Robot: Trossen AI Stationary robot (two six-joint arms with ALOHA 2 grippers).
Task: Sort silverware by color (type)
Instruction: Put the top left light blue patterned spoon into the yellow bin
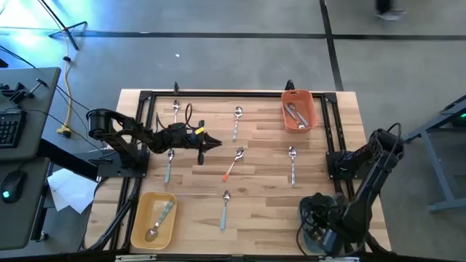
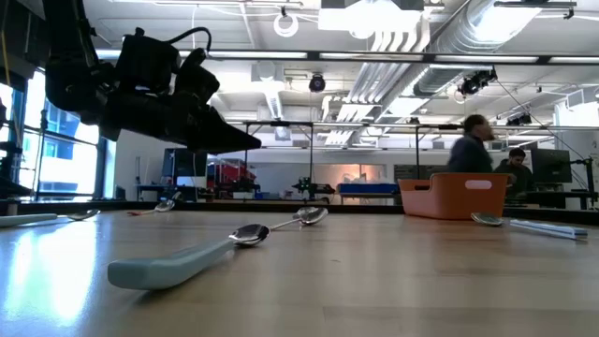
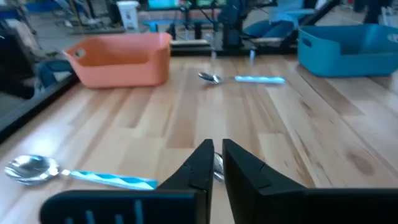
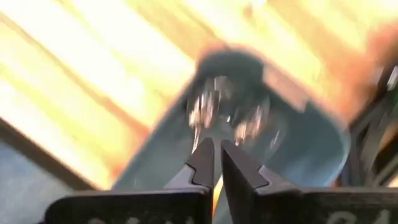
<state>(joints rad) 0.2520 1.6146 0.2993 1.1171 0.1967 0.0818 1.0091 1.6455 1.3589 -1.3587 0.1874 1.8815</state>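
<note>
Spoons lie flat on the wooden table: a silver-handled one (image 1: 175,110), light-blue-handled ones (image 1: 237,122), (image 1: 293,165), (image 1: 225,209), (image 1: 169,164) and an orange-handled one (image 1: 232,166). My left gripper (image 1: 213,143) is shut and empty. It hangs above the table's middle (image 2: 245,142), pointing toward the right edge, just left of the orange spoon's head. My right gripper (image 4: 217,155) is shut and empty at the near right corner (image 1: 317,215), pointing down over a blue bin (image 4: 298,149) that holds shiny silverware (image 4: 217,106).
An orange bin (image 1: 299,109) with silverware stands at the far right. A yellow bin (image 1: 154,218) with a spoon stands at the near left. The blue bin (image 3: 348,40) sits under the right arm. A black frame (image 1: 218,94) borders the table. People show in the room behind (image 2: 473,140).
</note>
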